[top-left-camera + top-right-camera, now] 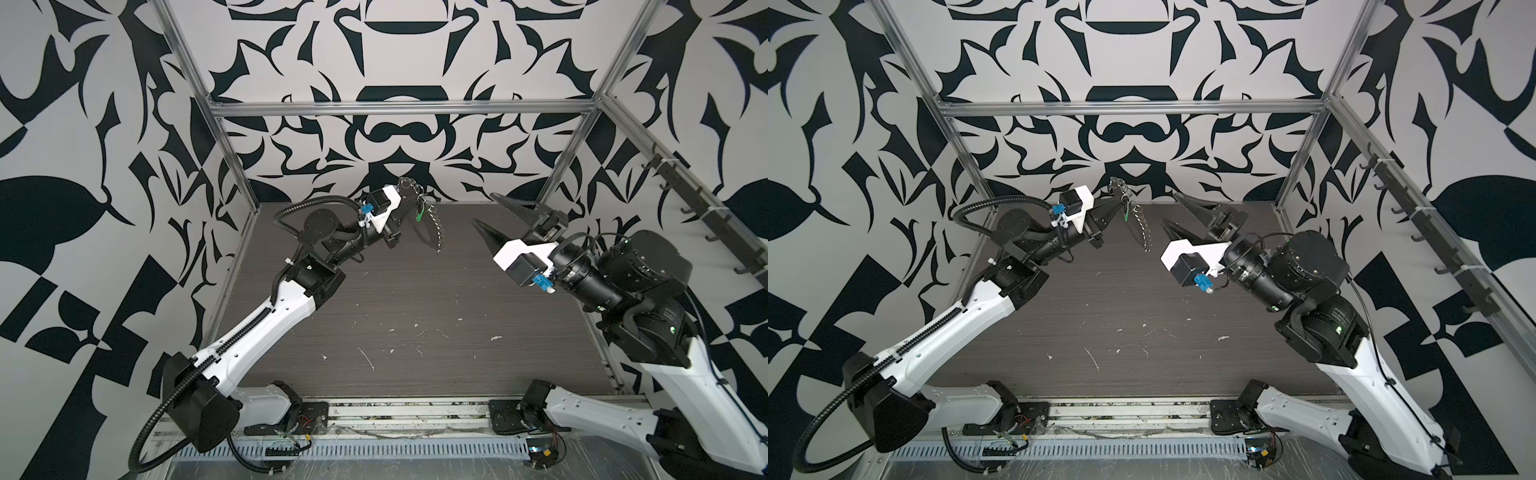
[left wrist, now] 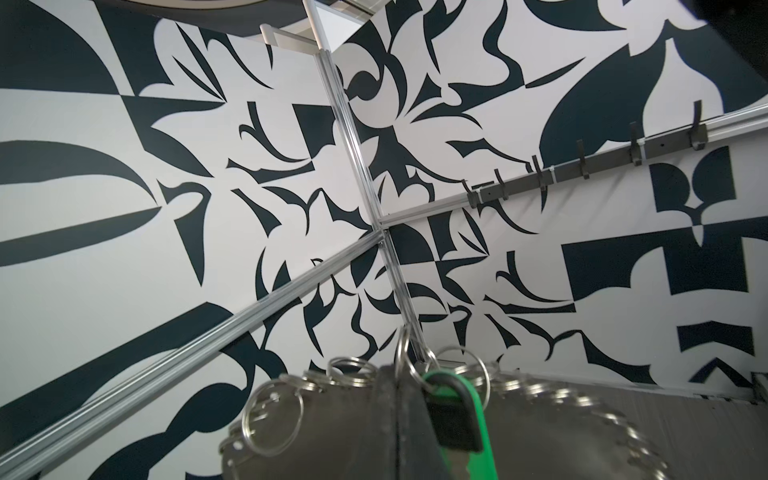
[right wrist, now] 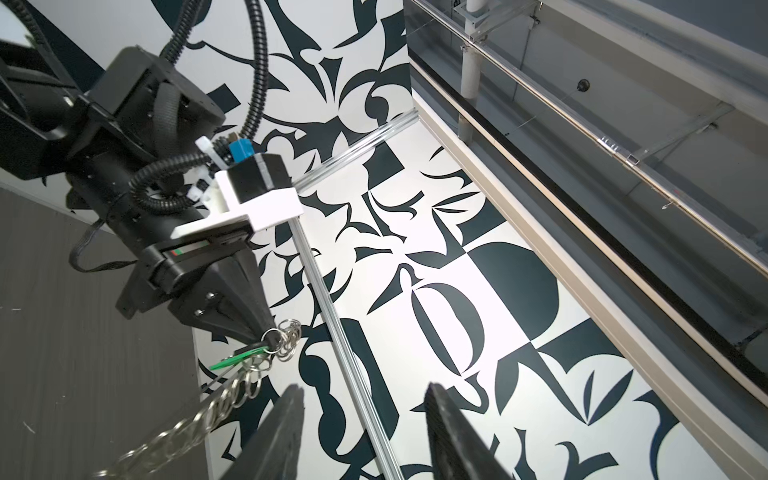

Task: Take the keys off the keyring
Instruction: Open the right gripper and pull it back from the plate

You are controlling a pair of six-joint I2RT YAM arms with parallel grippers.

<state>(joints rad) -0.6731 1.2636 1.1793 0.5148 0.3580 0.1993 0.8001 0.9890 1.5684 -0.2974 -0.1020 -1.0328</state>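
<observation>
Closest to me the dark wood-grain table point(image 1: 395, 324) carries only pale scuffs and specks, and both arms reach away from me toward its back edge. On my right side the right gripper point(image 1: 484, 209) hangs above the rear of the table with its 2 black fingers point(image 3: 286, 419) spread well apart and nothing between them. It points toward the keyring and stands near it, not touching. Across from it, the left gripper point(image 1: 411, 201) is raised near the back wall with its jaws pressed together, clamped on the keyring point(image 1: 434, 232) at the upper part of the loop. From that pinch the row of small silver split rings point(image 3: 232, 399) dangles in a curved string toward the table. I cannot tell whether its lowest end reaches the surface. The keys point(image 1: 419, 214) hang just beside the left fingertips, the dark key lying against its bright green tag point(image 2: 486, 415), attached to the keyring by 1 of the rings. Behind all this stands the black-and-white patterned back wall point(image 1: 395, 137).
</observation>
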